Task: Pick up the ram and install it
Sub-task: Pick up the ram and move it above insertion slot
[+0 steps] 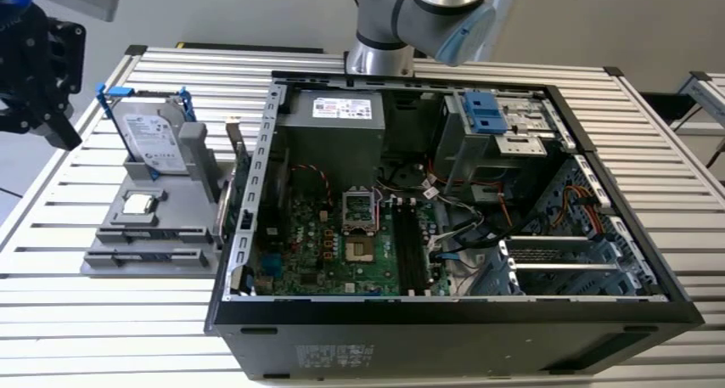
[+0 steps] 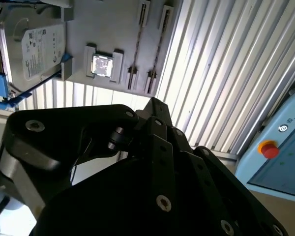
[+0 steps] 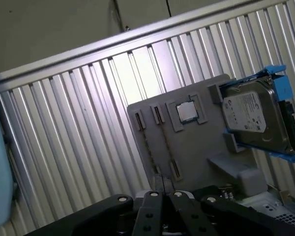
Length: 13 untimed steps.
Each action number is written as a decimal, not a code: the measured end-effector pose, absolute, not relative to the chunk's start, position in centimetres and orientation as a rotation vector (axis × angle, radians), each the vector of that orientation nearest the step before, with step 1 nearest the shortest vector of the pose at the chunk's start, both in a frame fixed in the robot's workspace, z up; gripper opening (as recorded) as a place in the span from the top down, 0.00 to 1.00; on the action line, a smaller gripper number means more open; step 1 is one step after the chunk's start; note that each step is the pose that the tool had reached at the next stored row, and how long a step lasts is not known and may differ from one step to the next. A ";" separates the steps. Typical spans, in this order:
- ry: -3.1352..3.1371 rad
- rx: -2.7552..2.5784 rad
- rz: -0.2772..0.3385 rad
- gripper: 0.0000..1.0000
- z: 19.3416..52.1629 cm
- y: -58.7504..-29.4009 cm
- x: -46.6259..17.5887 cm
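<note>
The ram is in my view. My black gripper (image 1: 51,125) hangs high over the table's corner at the exterior view's left, beyond the grey parts holder (image 1: 125,235). In the first wrist view its fingertips (image 3: 158,183) meet with nothing between them, above the holder's two long narrow slots (image 3: 160,142), which each hold a ram stick on edge. In the second wrist view the gripper (image 2: 155,105) is seen from behind. In the open computer case (image 1: 453,320), the dark memory sockets (image 1: 410,244) lie beside the processor socket; what sits in them I cannot tell.
The holder carries a silver hard drive with blue rails (image 1: 153,133) (image 3: 253,115) and a small square silver processor chip (image 1: 138,204) (image 3: 188,112). The table top is ribbed aluminium (image 1: 68,320). A pale blue panel with a red button (image 2: 269,149) stands off the table.
</note>
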<state>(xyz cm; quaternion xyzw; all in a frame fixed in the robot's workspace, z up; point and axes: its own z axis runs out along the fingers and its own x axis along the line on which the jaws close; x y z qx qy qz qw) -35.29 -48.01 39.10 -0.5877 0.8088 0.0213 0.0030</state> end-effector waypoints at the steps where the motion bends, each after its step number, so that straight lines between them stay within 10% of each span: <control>1: 2.526 -1.856 0.066 1.00 39.1 -48.0 -35.3; 13: 2.404 -1.997 0.052 1.00 39.1 -48.0 -35.3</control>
